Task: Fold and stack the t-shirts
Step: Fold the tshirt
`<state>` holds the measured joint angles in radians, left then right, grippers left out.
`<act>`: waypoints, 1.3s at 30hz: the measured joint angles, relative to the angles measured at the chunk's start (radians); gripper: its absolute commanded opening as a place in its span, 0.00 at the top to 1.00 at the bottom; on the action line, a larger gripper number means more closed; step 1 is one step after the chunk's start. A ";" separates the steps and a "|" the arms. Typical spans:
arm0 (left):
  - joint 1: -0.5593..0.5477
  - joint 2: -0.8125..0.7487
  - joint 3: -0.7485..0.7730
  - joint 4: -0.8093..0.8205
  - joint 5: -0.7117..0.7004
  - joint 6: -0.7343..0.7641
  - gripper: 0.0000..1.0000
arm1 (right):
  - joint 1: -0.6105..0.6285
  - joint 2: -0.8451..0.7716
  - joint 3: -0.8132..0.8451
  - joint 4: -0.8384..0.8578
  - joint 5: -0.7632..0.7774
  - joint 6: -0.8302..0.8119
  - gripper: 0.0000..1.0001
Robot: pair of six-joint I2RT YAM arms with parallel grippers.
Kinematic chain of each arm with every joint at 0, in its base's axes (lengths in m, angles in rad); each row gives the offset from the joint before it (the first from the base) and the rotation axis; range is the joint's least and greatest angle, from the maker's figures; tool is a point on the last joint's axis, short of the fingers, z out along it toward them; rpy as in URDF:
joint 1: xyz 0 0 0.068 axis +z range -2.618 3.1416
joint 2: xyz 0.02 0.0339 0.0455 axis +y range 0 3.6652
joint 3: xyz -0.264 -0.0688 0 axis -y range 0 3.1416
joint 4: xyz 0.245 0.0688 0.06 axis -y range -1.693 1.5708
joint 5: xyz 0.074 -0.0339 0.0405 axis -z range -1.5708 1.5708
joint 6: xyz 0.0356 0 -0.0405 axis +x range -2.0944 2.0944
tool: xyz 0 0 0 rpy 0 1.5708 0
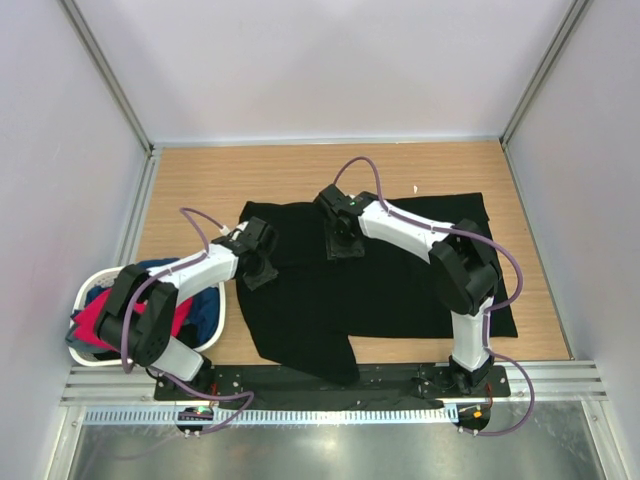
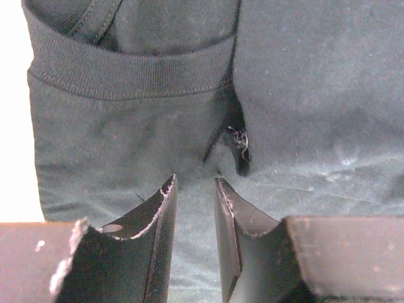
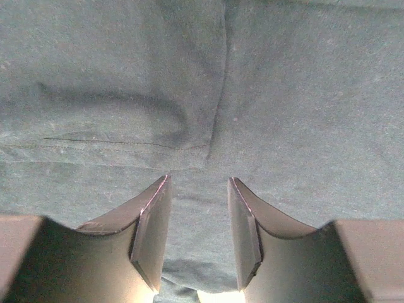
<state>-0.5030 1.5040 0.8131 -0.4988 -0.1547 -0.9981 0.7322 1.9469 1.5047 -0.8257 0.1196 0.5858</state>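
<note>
The step in hand is the folding of the black t-shirt (image 1: 400, 290), which lies spread across the middle of the counter (image 1: 300, 175), with its lower left part bunched towards the near edge. The left tool (image 2: 194, 183) is in the released state: its two fingers stand apart with nothing between them, poised over the cloth just below the ribbed collar (image 2: 126, 76). The right tool (image 3: 199, 183) is likewise released, fingers parted and empty, positioned over a flat area of the same shirt beside a vertical seam (image 3: 218, 95). Whether either tool touches the fabric cannot be told. The red t-shirt (image 1: 95, 320) and the blue t-shirt (image 1: 205, 305) sit in the white basket (image 1: 85, 290) at the left of the counter, not yet folded. By this evidence the task is at an early stage: no folded stack is visible. The next move calls for each tool to take hold of an edge or layer of the black cloth, then carry it across in step with the other so that the fold lands flat. Unequal pull is likely to wrinkle the soft fabric.
</note>
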 measured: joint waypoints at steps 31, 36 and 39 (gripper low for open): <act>0.000 0.043 0.003 0.084 -0.025 0.011 0.99 | 0.000 0.000 -0.109 0.120 -0.021 0.076 0.60; 0.000 0.043 0.014 0.067 -0.024 0.011 1.00 | 0.000 0.000 -0.144 0.143 0.002 0.103 0.62; 0.000 0.039 0.040 0.037 -0.023 0.010 1.00 | 0.000 0.000 -0.158 0.150 0.009 0.115 0.67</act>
<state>-0.5030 1.5429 0.8528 -0.4622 -0.1776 -0.9882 0.7322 1.9469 1.3468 -0.6754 0.1284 0.7010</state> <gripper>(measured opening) 0.005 0.370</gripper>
